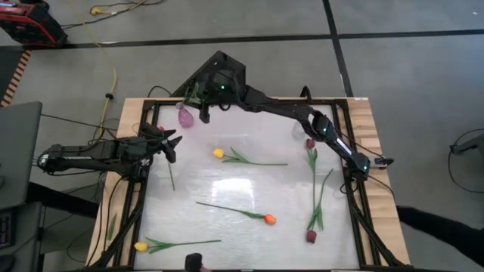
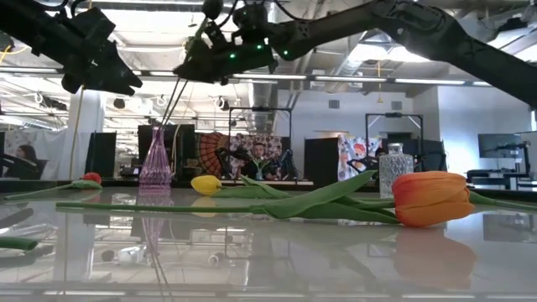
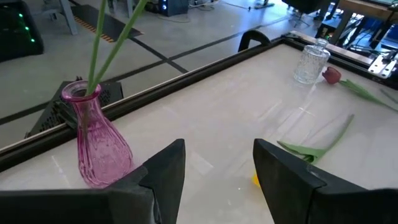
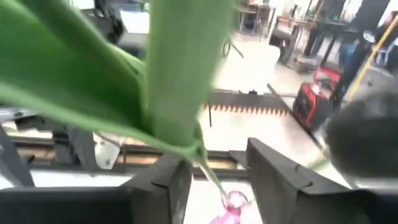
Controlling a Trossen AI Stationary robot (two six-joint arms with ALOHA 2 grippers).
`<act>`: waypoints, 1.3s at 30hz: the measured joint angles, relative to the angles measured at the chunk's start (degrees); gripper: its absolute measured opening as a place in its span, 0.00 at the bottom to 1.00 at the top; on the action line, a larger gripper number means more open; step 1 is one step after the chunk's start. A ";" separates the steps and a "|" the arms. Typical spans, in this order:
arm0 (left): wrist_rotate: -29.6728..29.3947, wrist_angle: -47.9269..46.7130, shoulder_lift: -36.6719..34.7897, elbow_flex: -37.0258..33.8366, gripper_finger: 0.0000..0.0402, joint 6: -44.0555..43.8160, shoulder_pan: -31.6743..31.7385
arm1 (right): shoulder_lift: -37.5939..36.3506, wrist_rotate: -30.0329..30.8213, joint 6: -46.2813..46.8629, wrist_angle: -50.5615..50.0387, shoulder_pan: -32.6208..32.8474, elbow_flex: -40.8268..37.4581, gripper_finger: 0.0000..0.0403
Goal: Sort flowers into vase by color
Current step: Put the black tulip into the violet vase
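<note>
From above, the right end effector (image 1: 203,97) hangs over the pink vase (image 1: 184,115) at the tabletop's (image 1: 227,185) far left corner, with green stems beneath it; the step in hand looks like dropping a flower into that vase. The left end effector (image 1: 168,142) waits just beside the left edge, fingers parted and empty. Loose flowers lie spread out: a yellow tulip (image 1: 218,153) near the middle, an orange tulip (image 1: 269,220) nearer the front, another yellow tulip (image 1: 141,246) at the front left, and two maroon tulips (image 1: 310,143) on the right.

The low view shows stems (image 2: 171,99) slanting from the vase mouth up to the right end effector; whether its fingers grip them is hard to make out.

The left wrist view shows two stems (image 3: 109,46) standing in the vase, heads cut off above, and a clear glass vase (image 3: 310,61) well apart.

In the right wrist view a blurred green leaf (image 4: 168,74) covers the upper left of the frame, with the fingers (image 4: 163,182) parted around the thin stem. The next move likely calls for lifting clear without dragging the stems, then picking a matching tulip.
</note>
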 joint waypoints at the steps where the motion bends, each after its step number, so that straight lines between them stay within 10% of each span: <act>1: 0.03 -0.01 0.01 0.00 0.44 0.05 0.00 | -0.52 0.00 0.00 -2.31 -0.17 -0.11 0.48; 17: 1.15 0.62 0.03 0.00 0.44 0.98 0.02 | -2.15 0.00 1.95 -10.99 -1.18 0.72 0.58; 31: 4.98 48.53 12.68 0.33 0.44 49.96 0.46 | -2.15 0.22 1.05 -10.50 -0.77 0.72 0.58; 39: 5.04 48.07 26.75 13.19 0.44 58.01 5.57 | -2.15 0.20 0.87 -10.46 -0.73 0.72 0.58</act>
